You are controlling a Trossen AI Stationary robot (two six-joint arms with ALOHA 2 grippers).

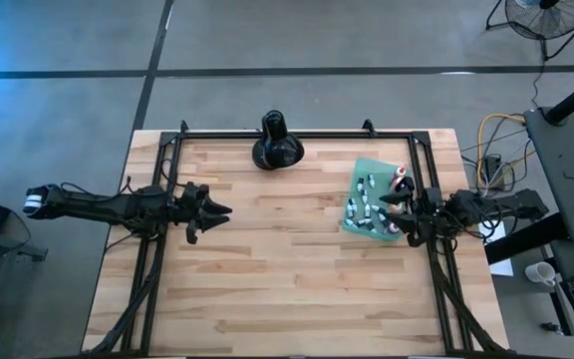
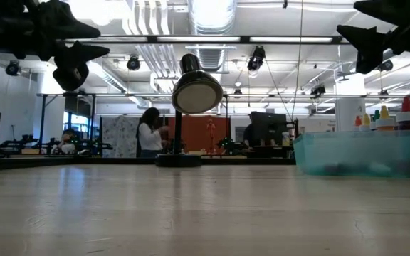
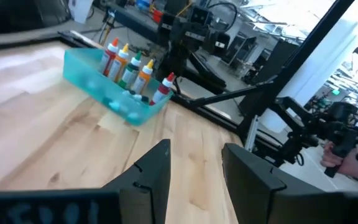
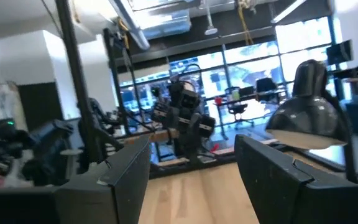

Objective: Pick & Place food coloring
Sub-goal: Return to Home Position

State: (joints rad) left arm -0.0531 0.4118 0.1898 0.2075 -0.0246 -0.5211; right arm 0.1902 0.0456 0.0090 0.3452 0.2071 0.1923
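Observation:
The food coloring bottles [image 1: 371,195] stand and lie in a shallow teal tray [image 1: 359,168] on the table's right part. In the left wrist view the slim droppers [image 3: 129,65] stand upright, with red, orange, green and yellow caps, above the tray wall [image 3: 98,84]. In the low view their tops [image 2: 386,117] rise over the tray wall [image 2: 361,153]. My right gripper [image 1: 391,211] [image 4: 191,168] is open and raised over the tray's right edge, holding nothing. My left gripper [image 1: 222,211] [image 3: 194,168] is open, raised above the table's left-middle and pointing toward the tray.
A black desk lamp [image 1: 277,143] [image 2: 196,92] stands at the middle of the table's far edge, its head toward the near side. A black metal frame [image 1: 297,134] runs along the table's edges. Bare wood [image 1: 287,269] lies between the arms and toward the near edge.

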